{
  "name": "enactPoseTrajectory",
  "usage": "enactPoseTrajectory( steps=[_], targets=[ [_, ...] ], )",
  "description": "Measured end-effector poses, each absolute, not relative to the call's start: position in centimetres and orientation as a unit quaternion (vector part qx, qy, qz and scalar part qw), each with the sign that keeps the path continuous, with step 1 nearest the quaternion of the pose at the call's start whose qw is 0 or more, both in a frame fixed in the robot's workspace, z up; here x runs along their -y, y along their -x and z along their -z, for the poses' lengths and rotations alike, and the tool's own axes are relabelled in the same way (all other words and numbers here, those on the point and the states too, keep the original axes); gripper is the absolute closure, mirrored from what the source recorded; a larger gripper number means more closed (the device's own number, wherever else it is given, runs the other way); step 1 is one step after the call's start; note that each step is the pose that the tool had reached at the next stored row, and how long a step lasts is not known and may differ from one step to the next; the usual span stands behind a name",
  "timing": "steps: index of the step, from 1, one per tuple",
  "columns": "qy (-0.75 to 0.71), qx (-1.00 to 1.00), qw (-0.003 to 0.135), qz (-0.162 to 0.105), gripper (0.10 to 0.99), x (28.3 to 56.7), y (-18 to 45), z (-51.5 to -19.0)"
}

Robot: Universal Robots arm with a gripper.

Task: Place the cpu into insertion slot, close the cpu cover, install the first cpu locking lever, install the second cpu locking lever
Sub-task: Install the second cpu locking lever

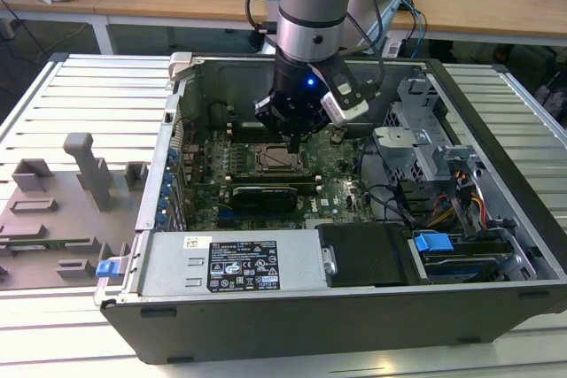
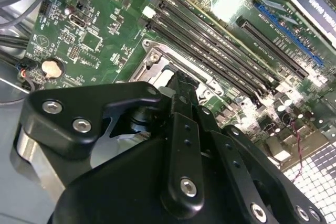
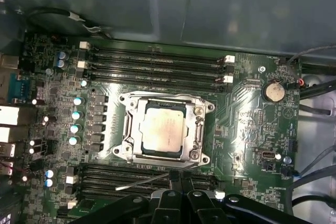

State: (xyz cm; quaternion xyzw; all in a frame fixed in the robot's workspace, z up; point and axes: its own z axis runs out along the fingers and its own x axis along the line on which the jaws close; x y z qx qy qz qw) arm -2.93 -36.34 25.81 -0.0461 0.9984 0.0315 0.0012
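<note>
The cpu [image 3: 163,129] lies flat in the insertion slot [image 3: 208,106] on the green motherboard [image 3: 252,103], its silvery top showing through the window of the cpu cover [image 3: 135,129], which is down over it. A thin wire locking lever [image 3: 139,183] sticks out slantwise along one side of the slot. My gripper [image 3: 178,178] is shut, its black tips near the hinge end of that lever. In the exterior view the gripper [image 1: 293,142] hangs just over the slot [image 1: 278,161] inside the case. The second wrist view has the fingers [image 2: 181,90] in front of the slot [image 2: 156,62].
The motherboard sits deep in an open computer case [image 1: 496,219] with high walls. Long black memory slots [image 3: 157,69] run on two sides of the socket. Cables [image 1: 443,205] and drive cages [image 1: 416,143] crowd the exterior view's right. A grey fixture [image 1: 62,210] lies outside on the left.
</note>
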Motion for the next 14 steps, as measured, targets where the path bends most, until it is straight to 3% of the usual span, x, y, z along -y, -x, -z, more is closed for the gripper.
enactPoseTrajectory(
  steps=[9,14],
  targets=[
    [0.046,-0.995,0.004,-0.085,0.980,38.0,3.3,-25.6],
    [0.046,-0.995,0.004,-0.085,0.980,38.2,3.4,-25.2]
  ],
)
